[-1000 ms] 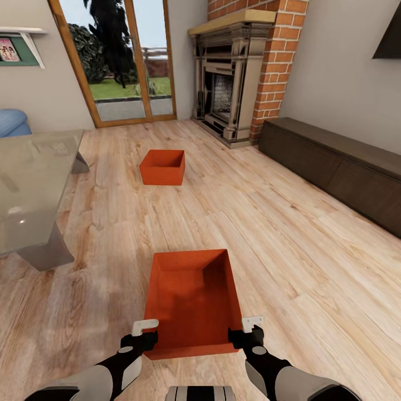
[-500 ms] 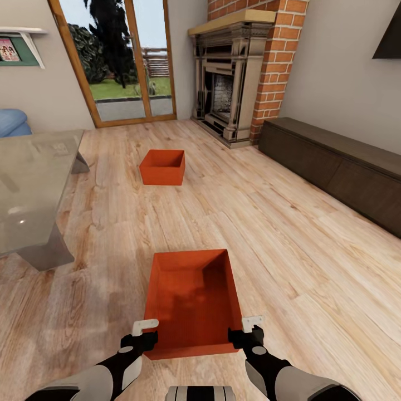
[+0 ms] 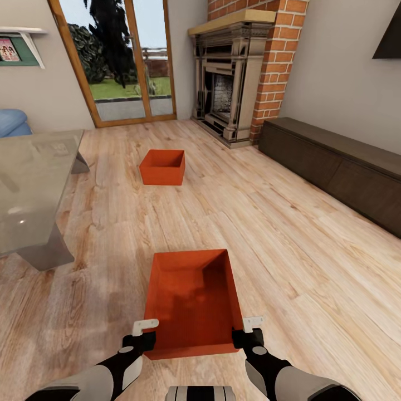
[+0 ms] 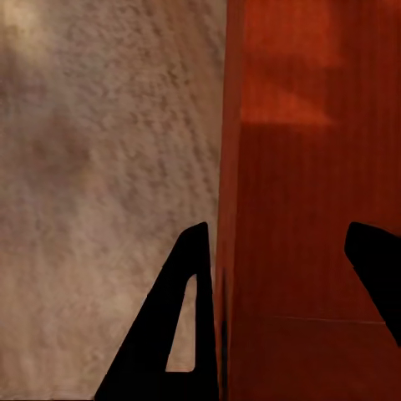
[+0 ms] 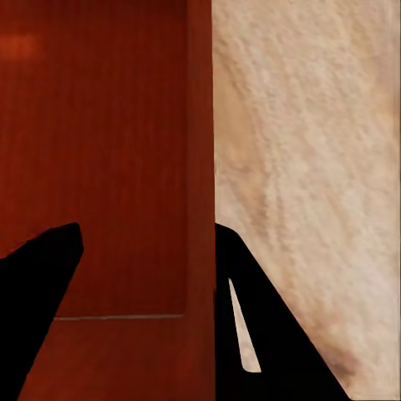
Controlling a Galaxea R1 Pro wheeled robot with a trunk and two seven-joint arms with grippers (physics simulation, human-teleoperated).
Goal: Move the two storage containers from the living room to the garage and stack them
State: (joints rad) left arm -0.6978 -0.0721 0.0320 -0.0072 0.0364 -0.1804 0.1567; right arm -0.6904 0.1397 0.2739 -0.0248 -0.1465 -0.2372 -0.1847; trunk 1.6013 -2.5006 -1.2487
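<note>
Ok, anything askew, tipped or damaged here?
Nothing stands out. Both containers sit upright and intact on the wood floor: the near container between the left gripper and right gripper, the far container towards the glass doors.

No legible text anywhere

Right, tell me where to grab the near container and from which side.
Take the near container by its two long side walls, near the corners closest to the robot, coming down from above. It is open-topped with thin upright walls. The left gripper and right gripper already straddle those rims, one finger outside, one inside.
</note>
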